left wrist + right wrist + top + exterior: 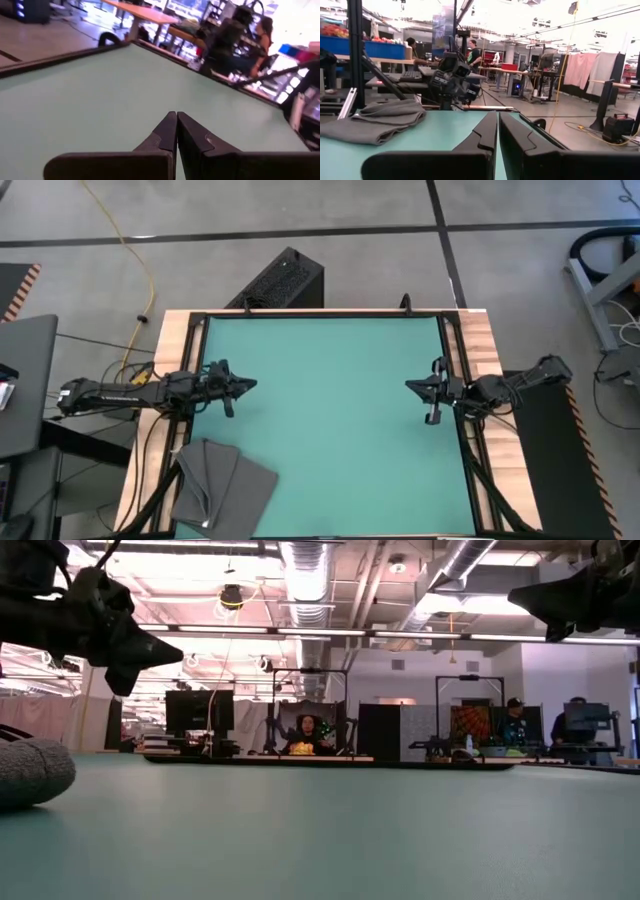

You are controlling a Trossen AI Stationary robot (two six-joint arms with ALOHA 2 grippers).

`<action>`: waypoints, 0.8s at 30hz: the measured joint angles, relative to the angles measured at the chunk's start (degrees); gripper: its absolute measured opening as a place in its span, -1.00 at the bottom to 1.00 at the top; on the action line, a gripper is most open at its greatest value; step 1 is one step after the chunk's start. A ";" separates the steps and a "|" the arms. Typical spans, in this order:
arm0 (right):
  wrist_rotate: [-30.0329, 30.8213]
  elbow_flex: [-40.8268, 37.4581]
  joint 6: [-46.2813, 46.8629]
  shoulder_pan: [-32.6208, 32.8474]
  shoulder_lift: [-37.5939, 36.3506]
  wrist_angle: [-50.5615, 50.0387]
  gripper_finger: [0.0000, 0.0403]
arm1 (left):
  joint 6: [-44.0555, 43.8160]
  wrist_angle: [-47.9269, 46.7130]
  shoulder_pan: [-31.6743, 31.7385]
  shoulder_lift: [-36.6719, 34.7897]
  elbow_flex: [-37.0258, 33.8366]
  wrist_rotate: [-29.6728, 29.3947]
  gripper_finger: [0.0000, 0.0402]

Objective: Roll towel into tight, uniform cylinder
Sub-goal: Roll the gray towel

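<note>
The towel [222,488], dark grey and loosely folded, lies flat on the near left corner of the teal mat [330,420]; it also shows in the low view as the towel [30,772] and in the right wrist view as the towel [375,122]. My left gripper [250,385] hovers shut above the mat's left side, pointing level toward the right, with its fingertips together [176,120]. My right gripper [410,386] hovers shut above the mat's right side, pointing left, with nothing between its fingers [498,120]. Neither gripper is near the towel.
A black frame [200,360] borders the mat, with wooden table strips outside it. A black box [282,280] stands on the floor beyond the far edge. People sit at desks [305,735] in the room behind. The mat's middle lies bare between the grippers.
</note>
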 joint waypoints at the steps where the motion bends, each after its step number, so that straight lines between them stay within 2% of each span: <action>1: 0.01 0.02 -0.15 0.00 0.02 0.32 -0.79 | 0.77 -0.07 0.00 0.01 0.01 -0.70 -1.00; 6: 0.08 1.91 -0.44 -0.04 0.58 0.54 -0.74 | 2.79 3.22 0.00 0.01 0.08 0.72 -1.00; 10: 0.08 3.53 -0.20 -0.04 1.83 0.49 -0.51 | 9.38 3.48 0.00 0.12 1.91 5.76 -0.92; 16: -1.02 6.81 3.19 -0.04 7.09 0.66 0.08 | 11.88 3.29 -0.20 0.05 7.47 18.53 -0.58; 18: -1.70 8.36 3.24 -0.04 10.06 0.71 0.23 | 10.67 3.24 -0.84 0.05 9.48 20.64 -0.45; 21: -1.74 11.99 2.39 -0.04 16.24 1.37 0.33 | 10.69 0.47 -2.45 0.35 13.18 21.48 -0.26; 24: -1.88 16.89 0.46 -0.09 24.44 1.07 0.34 | 12.98 -7.25 -4.09 2.08 18.24 19.35 -0.13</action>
